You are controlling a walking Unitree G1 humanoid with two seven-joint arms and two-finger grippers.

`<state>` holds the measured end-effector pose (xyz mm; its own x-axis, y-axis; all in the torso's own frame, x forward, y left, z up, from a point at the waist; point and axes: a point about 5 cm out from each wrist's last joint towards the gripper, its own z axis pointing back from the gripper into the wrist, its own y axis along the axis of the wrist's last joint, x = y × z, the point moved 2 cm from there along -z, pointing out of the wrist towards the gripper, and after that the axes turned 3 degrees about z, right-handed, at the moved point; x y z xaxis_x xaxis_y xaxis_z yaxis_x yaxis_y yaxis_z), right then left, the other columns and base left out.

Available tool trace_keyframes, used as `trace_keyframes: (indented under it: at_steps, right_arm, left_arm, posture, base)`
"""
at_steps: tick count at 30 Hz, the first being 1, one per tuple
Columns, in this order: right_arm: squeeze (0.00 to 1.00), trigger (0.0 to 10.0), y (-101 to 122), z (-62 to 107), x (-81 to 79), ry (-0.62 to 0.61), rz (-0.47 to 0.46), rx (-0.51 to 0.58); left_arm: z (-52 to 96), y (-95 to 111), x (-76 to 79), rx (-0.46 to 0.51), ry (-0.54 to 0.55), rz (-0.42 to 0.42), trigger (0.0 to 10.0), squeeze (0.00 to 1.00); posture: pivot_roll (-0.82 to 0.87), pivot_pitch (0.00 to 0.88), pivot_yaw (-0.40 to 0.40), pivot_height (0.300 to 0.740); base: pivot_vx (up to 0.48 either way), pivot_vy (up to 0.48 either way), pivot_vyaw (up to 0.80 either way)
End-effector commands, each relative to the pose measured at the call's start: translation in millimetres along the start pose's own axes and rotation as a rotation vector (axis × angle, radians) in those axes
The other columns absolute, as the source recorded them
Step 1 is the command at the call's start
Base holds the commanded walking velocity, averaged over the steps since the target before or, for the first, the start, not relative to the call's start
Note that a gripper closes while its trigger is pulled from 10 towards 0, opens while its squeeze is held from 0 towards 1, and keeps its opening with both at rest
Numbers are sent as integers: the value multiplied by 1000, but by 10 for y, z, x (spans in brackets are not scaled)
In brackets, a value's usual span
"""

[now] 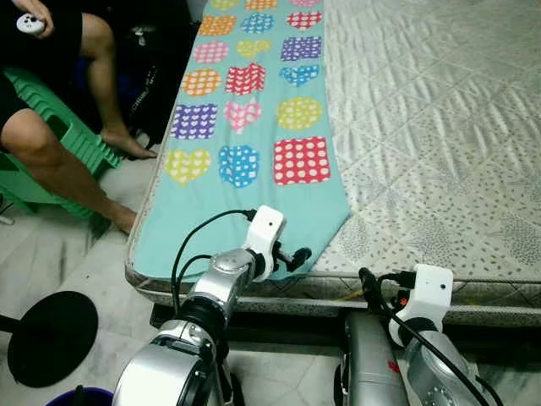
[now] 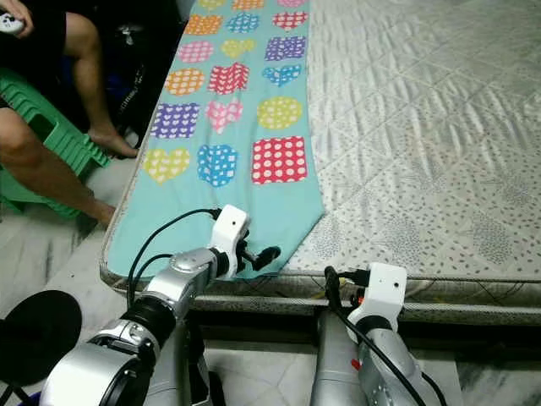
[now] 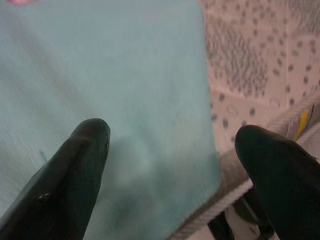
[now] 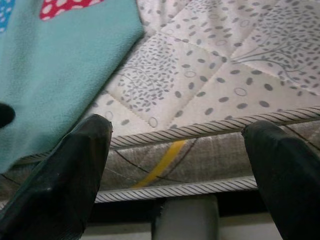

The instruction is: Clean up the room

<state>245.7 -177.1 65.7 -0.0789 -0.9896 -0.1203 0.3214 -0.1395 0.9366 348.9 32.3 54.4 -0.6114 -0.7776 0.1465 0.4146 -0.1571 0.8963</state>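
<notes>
Blanket [image 1: 254, 127] ran lengthwise up the mattress [image 1: 439, 127], near edge right under the left gripper [image 3: 172, 145], fingers spread, empty.

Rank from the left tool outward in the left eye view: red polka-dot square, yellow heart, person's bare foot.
From the left tool, open at the blanket's near edge:
1. Red polka-dot square, just ahead.
2. Yellow heart, ahead, to the left.
3. Person's bare foot, off the bed, far left.

Quilted mattress [image 1: 439, 127] under a teal blanket [image 1: 245, 194] with patterned hearts.
</notes>
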Motion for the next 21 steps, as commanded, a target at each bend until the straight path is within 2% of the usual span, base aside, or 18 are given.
trace_keyframes:
  at_steps: [1, 7, 12, 21]
  right_arm:
    - [0, 10000, -19, 44, -39, 12, -1, -14]
    - [0, 10000, -23, 89, -63, 41, 1, -31]
    - [0, 10000, 6, 193, -137, 102, -18, -25]
    - [0, 10000, 21, 216, -129, 105, -35, 0]
  left_arm:
    - [18, -69, -85, -27, 51, 16, 10000, 0]
    - [47, -113, -178, -46, 97, 72, 10000, 0]
    - [83, -152, -254, -60, 121, 61, 10000, 0]
    - [91, -123, -291, -60, 135, 47, 10000, 0]
  posture:
    - [-230, 214, 116, 586]
    - [-237, 218, 119, 586]
    - [-251, 226, 123, 586]
    - [-248, 230, 125, 586]
  base:
    - [0, 0, 0]
    - [0, 0, 0]
    - [0, 0, 0]
    - [0, 0, 0]
